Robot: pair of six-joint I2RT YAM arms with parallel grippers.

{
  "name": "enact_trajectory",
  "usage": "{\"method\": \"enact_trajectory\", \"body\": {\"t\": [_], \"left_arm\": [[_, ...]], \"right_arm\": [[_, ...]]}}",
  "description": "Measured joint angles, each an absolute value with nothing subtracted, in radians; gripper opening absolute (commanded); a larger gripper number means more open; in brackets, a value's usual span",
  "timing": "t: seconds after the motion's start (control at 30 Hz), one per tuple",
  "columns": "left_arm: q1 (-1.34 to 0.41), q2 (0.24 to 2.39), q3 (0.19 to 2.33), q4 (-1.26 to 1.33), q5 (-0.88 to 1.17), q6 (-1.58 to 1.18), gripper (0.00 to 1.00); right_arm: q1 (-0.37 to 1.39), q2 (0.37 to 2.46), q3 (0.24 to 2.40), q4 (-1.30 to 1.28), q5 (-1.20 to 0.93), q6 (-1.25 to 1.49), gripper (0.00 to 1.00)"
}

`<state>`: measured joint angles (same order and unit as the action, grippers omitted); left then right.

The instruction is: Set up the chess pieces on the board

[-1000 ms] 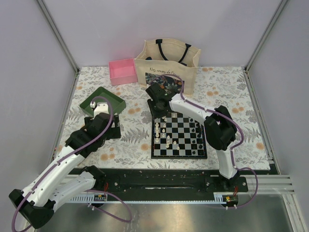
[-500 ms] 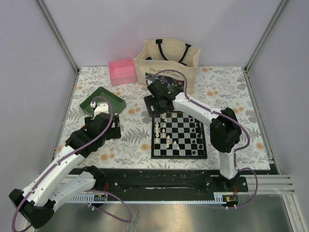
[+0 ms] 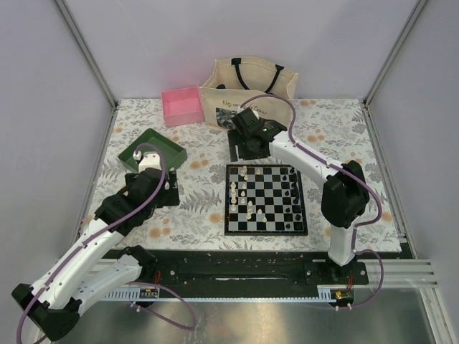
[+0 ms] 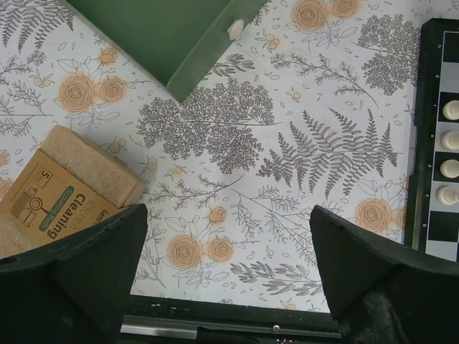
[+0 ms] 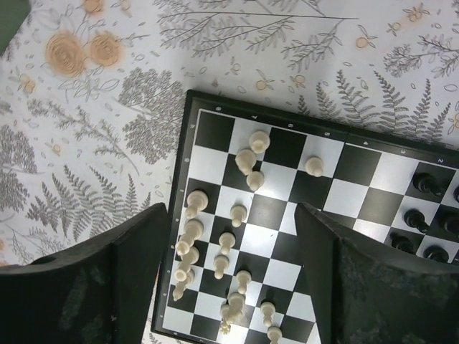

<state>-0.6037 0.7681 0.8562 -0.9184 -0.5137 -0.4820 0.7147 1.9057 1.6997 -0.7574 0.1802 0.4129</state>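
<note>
Back from the board [image 3: 265, 231] has gone the right gripper [image 3: 242, 149], its jaws now wide apart and holding nothing. White chess pieces [image 5: 246, 159] stand on the board below, between its jaws but not touching them. The left gripper [image 4: 228, 222] is wide open too, with the board off to its right.

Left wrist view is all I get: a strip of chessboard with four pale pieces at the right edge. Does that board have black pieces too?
Observer: Yes, the black pieces line the right side of the board in the top view, and the white pieces crowd its left.
Operator: Where's the other arm?
Observer: The right end effector hangs open near the board's far left corner, holding nothing.
Operator: What's behind it?
Observer: A cream tote bag and a pink box.
</note>
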Motion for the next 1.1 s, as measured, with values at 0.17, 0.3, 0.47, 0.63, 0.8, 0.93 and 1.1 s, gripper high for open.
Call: {"method": "enact_trajectory", "body": {"t": [0.17,0.3,0.47,0.63,0.8,0.93,1.1], "left_arm": [[-0.604,0.769,0.856,-0.918,-0.504,-0.478,0.99],[-0.604,0.762,0.856,-0.919,-0.509,-0.479,0.99],[-0.603,0.754,0.856,-0.920,-0.523,-0.480,0.99],[-0.603,0.754,0.856,-0.921,-0.524,-0.480,0.99],[-0.603,0.757,0.856,-0.923,-0.524,-0.479,0.99],[-0.603,0.764,0.856,-0.923,-0.524,-0.479,0.99],[-0.603,0.764,0.856,-0.923,-0.524,-0.479,0.99]], "right_arm": [[0.662,1.913,1.660,-0.745,0.162,0.447,0.60],[0.641,1.930,1.641,-0.745,0.138,0.450,0.53],[0.632,1.979,1.641,-0.731,0.098,0.434,0.51],[0.632,2.027,1.657,-0.728,0.056,0.411,0.49],[0.632,2.061,1.682,-0.727,0.035,0.392,0.47],[0.632,2.065,1.685,-0.731,0.033,0.378,0.43],[0.633,2.076,1.698,-0.730,0.032,0.364,0.40]]}}
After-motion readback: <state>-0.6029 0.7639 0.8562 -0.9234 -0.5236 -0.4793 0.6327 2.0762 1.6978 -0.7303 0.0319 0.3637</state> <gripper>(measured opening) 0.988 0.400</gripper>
